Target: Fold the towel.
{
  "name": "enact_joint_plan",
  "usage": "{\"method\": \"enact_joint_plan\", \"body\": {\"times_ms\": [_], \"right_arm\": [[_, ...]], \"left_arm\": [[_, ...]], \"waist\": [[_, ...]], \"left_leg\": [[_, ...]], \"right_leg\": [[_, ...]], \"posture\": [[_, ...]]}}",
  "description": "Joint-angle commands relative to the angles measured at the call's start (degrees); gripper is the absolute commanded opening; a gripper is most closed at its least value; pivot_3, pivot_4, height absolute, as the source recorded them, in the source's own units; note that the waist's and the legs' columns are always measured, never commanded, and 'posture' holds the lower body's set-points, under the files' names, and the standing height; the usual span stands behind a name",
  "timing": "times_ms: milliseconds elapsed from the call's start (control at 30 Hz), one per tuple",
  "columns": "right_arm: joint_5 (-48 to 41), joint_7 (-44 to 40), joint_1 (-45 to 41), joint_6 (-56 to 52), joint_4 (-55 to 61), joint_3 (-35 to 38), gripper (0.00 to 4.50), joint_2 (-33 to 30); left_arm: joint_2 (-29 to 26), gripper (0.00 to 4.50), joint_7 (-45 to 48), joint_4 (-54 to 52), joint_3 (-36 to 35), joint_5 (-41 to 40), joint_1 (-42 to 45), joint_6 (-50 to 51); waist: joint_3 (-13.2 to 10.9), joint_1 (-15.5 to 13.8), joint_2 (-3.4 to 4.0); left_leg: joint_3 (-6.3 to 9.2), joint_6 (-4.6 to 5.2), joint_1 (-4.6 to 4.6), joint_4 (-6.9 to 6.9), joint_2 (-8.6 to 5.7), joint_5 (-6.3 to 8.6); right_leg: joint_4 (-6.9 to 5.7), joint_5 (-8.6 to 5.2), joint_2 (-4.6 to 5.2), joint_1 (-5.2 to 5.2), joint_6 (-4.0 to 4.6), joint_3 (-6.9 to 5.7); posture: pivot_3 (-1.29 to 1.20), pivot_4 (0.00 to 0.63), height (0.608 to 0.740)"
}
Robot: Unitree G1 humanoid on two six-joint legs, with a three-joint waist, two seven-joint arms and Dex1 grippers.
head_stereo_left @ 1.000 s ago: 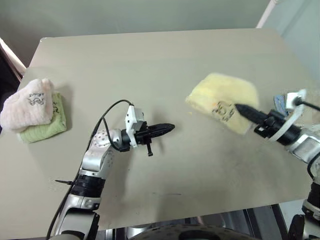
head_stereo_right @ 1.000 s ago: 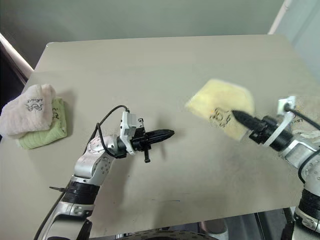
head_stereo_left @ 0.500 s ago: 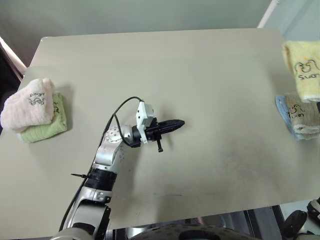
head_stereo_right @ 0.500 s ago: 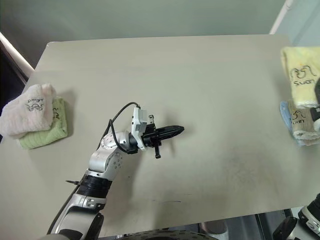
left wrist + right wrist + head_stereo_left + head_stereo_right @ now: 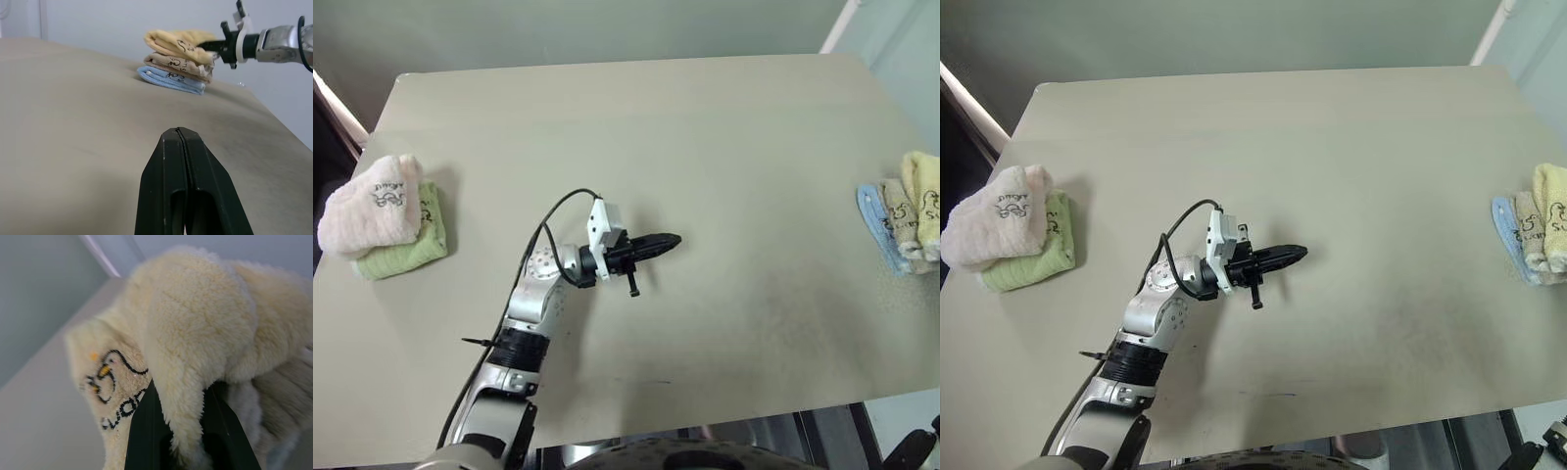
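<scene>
Stacking step: our right hand (image 5: 208, 46) clenches the folded towel (image 5: 178, 41) atop the beige-and-blue pile (image 5: 173, 73) at the table's (image 5: 636, 137) three o'clock edge. Left hand (image 5: 668, 242) clenched, empty, mid-table. Next we judge: release and withdraw without disturbing the pile.

Left end effector (image 5: 668, 241) shut; towel (image 5: 926, 208) atop stack.

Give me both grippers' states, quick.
Left gripper: closed, empty.
Right gripper: closed on the pale yellow towel.

Folded yellow towel (image 5: 177, 43) atop stack
</scene>
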State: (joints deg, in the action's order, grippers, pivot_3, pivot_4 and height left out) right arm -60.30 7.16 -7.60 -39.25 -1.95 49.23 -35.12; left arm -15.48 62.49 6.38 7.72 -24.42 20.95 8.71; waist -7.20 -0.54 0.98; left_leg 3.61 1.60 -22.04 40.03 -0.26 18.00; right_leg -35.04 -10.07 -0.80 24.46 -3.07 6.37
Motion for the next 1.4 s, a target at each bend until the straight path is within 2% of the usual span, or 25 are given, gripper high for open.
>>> {"method": "enact_joint_plan", "body": {"times_ms": [33, 133, 233, 567, 800, 967, 1200, 1333, 1400], "right_arm": [[1.85, -1.32, 0.04, -0.12, -0.54, 0.95, 0.01, -2.6], [2.51, -1.74, 0.0, -0.41, -0.95, 0.9, 0.01, -2.79], [2.88, -2.77, -0.28, -1.16, -1.37, 0.65, 0.91, -3.59], [0.31, -4.14, 2.97, -3.28, 5.48, 4.0, 4.49, -3.5], [-6.76, -4.87, 7.34, -4.38, 12.06, 9.7, 4.49, -3.22], [-16.13, -5.24, 12.68, -6.2, 17.49, 14.68, 4.49, -2.93], [-22.03, -16.94, 27.53, -6.25, 28.58, 19.94, 4.49, -4.54], [-23.07, -22.56, 31.73, -5.27, 32.41, 21.13, 4.49, -6.77], [-21.67, -24.46, 31.41, -4.33, 35.2, 19.46, 4.49, -9.16]], "left_arm": [[0.13, 0.0, -0.51, -3.5, 0.23, -0.14, -0.32, -0.3], [0.03, 0.0, -0.69, -3.79, 0.26, -0.23, -0.44, -0.14], [0.24, 0.0, -1.18, -3.52, 0.03, -0.18, -0.19, -0.16], [0.32, 0.0, -0.49, -1.74, 0.09, -0.27, 0.85, -0.77], [0.89, 0.0, 1.51, 1.42, 0.43, -0.02, 2.81, -1.66], [1.24, 0.0, 3.26, 4.22, 0.54, 0.33, 4.06, -2.97], [2.12, 0.0, 5.67, 6.01, -0.9, -1.34, 5.47, -4.16], [1.87, 0.0, 6.79, 5.76, -1.36, -2.03, 5.5, -3.9], [1.95, 0.0, 6.6, 5.09, -2.31, -3.35, 5.65, -2.73]], "waist": [[0.0, 0.0, 0.0], [0.0, 0.0, 0.0], [0.0, 0.0, 0.0], [0.0, -0.17, 0.01], [-0.01, -0.34, 0.01], [-0.01, -0.42, 0.03], [-0.01, -0.63, 0.02], [-0.02, -0.32, 0.0], [-0.02, -0.27, -0.01]], "left_leg": [[0.0, 0.0, 0.0, 0.0, 0.0, 0.0], [0.0, 0.0, 0.01, 0.01, 0.0, 0.0], [0.0, 0.0, 0.01, 0.01, 0.0, 0.0], [0.0, 0.01, 0.0, 0.01, -0.01, 0.01], [0.0, 0.02, -0.02, 0.01, -0.03, 0.02], [0.0, 0.01, -0.02, 0.01, -0.05, 0.02], [-0.02, -0.11, -0.11, 0.04, -0.09, 0.06], [-0.12, -0.14, -0.12, 0.06, -0.1, 0.07], [-0.14, -0.13, -0.12, 0.08, -0.1, 0.08]], "right_leg": [[0.0, 0.0, 0.0, 0.0, 0.0, 0.0], [0.0, 0.0, 0.0, -0.03, 0.0, 0.0], [0.0, 0.0, 0.0, -0.03, 0.0, 0.0], [0.01, -0.01, -0.01, -0.03, 0.0, 0.01], [0.03, -0.06, -0.01, -0.04, 0.01, 0.02], [0.03, -0.21, -0.01, -0.04, 0.03, 0.03], [0.03, -0.54, 0.0, -0.02, 0.17, 0.03], [0.05, -0.71, 0.0, -0.01, 0.42, 0.08], [0.05, -0.71, 0.0, -0.02, 0.43, 0.1]], "posture": [[0.0, 0.15, 0.74], [0.0, 0.15, 0.74], [0.0, 0.15, 0.74], [0.0, 0.15, 0.74], [0.0, 0.15, 0.74], [0.0, 0.15, 0.74], [0.0, 0.15, 0.74], [0.0, 0.15, 0.74], [0.0, 0.15, 0.74]]}}
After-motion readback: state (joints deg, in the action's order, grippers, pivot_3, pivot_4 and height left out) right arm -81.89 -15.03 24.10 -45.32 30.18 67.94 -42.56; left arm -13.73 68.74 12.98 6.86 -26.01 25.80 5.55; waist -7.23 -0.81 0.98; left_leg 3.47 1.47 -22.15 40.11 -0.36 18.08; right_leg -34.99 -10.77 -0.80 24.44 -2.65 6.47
